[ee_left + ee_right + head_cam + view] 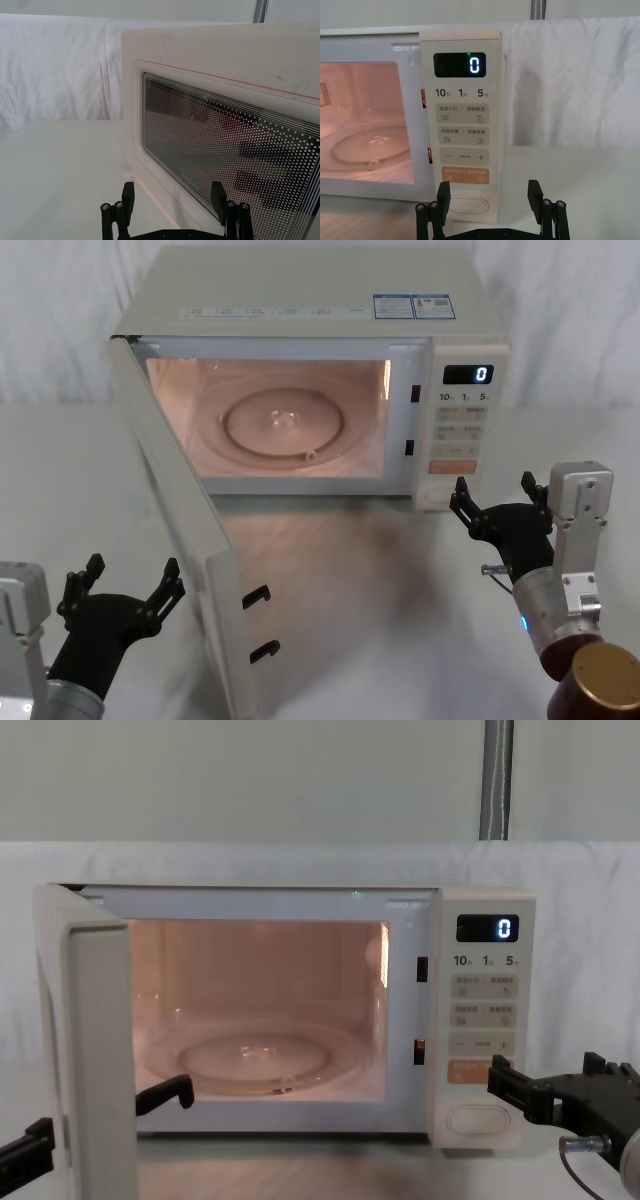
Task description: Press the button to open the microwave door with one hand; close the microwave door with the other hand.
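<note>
Left gripper (pixel 122 583) sitting low at robot's left, fingers spread wide, gripping nothing, facing outer side of microwave door (pixel 190 540). Door standing swung wide open on left hinge, glass window (pixel 235 150) filling left wrist view beyond fingertips (pixel 128 192). Microwave cavity (pixel 270 420) glowing lit, glass turntable (pixel 285 427) lying inside. Control panel (pixel 462 120) at right showing digital "0". Pill-shaped button (pixel 469 205) sitting at panel's bottom. Right gripper (pixel 495 495) hovering just before it, fingers apart, holding nothing, not touching.
</note>
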